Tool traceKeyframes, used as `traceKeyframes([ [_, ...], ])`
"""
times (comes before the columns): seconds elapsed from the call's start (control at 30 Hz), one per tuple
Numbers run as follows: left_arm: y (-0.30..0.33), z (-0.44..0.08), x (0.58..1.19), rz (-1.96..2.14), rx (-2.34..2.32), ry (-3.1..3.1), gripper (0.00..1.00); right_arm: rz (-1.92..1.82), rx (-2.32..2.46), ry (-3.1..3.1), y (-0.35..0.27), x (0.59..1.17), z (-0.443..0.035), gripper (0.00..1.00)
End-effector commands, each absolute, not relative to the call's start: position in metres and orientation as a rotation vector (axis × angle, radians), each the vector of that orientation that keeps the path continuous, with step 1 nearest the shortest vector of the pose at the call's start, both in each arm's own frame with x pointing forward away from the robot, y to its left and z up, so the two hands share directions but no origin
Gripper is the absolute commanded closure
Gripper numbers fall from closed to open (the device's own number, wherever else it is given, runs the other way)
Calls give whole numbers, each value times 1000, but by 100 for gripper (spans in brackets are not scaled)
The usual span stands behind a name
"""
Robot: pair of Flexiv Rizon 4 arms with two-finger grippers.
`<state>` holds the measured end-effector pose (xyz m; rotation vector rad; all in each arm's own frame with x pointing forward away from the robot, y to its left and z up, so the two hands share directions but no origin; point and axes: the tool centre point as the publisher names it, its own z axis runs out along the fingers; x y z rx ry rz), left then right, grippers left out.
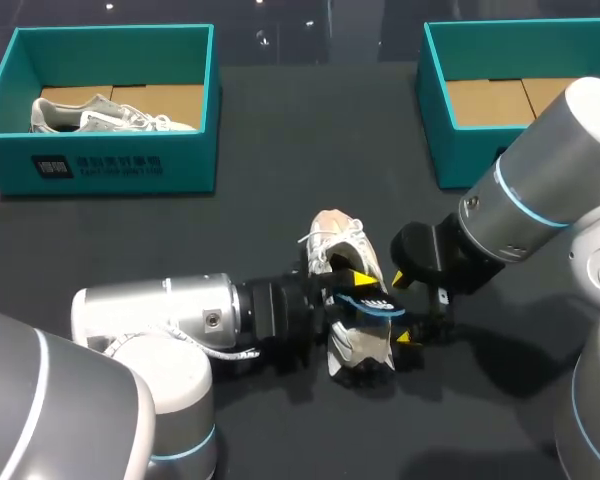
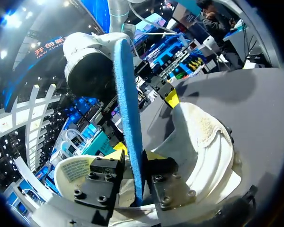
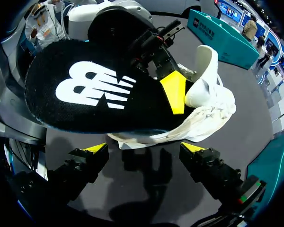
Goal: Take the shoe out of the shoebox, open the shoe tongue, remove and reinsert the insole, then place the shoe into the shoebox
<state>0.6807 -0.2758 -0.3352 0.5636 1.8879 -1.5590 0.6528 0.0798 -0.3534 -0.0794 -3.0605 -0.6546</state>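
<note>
Left jaws are clamped on the insole (image 2: 128,118), a finger on each face, with the blue edge standing up straight between them. From my right wrist I get its black top side (image 3: 94,90) spread wide just ahead of my right jaws, and one yellow tip of the left jaws is pressed against it. Right jaws are spread apart, yellow fingertips (image 3: 98,148) well clear of each other with only bare tabletop between them. They hover just short of the shoe. The white shoe (image 1: 338,245) lies on the dark tabletop (image 1: 280,130) at the near middle, sandwiched between my two arms, laces loose. The insole sits right against it, but whether its end is inside the shoe I can't tell. Far left is a teal shoebox (image 1: 110,165) with another pale shoe (image 1: 105,115) in it. Far right is the second teal shoebox (image 1: 460,155), brown floor showing.
</note>
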Motion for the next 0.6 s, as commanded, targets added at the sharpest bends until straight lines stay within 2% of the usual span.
traceKeyframes([
  [0.03,-266,-323,673,-1595,573,1903,63,-653,-81,-3064,80,651,-354,0],
  [0.4,-268,-303,651,-1606,609,1905,62,-653,-81,-3064,80,651,-354,0],
  [0.47,-270,-302,649,-1605,621,1912,68,-653,-81,-3064,80,651,-354,0],
  [0.57,-276,-308,651,-1593,642,1931,95,-653,-81,-3064,80,651,-354,0],
  [0.6,-278,-311,651,-1589,650,1937,100,-653,-81,-3064,80,651,-354,0],
])
